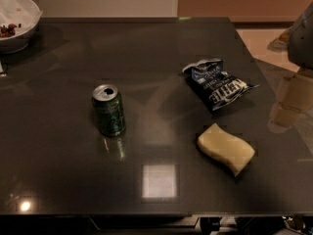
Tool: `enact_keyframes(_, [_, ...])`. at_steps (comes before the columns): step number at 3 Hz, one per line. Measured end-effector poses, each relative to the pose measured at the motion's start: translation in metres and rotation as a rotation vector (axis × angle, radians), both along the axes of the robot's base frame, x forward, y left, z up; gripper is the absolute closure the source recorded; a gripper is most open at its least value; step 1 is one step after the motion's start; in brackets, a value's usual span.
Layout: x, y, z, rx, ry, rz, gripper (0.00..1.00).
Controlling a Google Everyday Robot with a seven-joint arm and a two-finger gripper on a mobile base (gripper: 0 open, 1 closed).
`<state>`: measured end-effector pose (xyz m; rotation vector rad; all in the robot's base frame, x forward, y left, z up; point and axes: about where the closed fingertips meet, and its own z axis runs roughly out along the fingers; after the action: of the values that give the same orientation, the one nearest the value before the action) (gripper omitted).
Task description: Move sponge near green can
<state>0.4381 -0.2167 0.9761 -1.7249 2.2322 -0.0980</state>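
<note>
The tool (288,104) hangs at the right edge of the view, over the right side of the table (146,48) and clear of everything on it. It shows as pale, blurred blocks below a grey part of the arm. It is open, and it holds nothing that can be seen.

Nearest to it is the sponge (226,148), a pale yellow foam block with wavy sides. It lies flat on the table, down and to the left of the tool and apart from it, with its long side running from upper left to lower right. Just beyond the sponge, farther back on the table, lies a dark blue chip bag (217,84), crumpled, with its torn top toward the back and white lettering on its face. Bag and sponge are near each other but do not touch.

The green can (108,110) stands upright well to the left of the sponge, about mid-table, its silver top and opening showing. A stretch of bare dark surface lies between the can and the sponge. A pale square reflection (159,181) sits on the table in front of that stretch.

At the far left corner a white bowl (17,21) rests on the table, partly cut off by the frame, with something small and reddish inside.
</note>
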Motion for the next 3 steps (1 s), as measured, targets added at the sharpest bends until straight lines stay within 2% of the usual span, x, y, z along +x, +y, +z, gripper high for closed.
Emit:
enact_keyframes(2, [-0.004, 0.006, -0.004, 0.022, 0.018, -0.005, 0.0])
enact_keyframes(3, [-0.015, 0.022, -0.019, 0.054, 0.05, 0.002, 0.0])
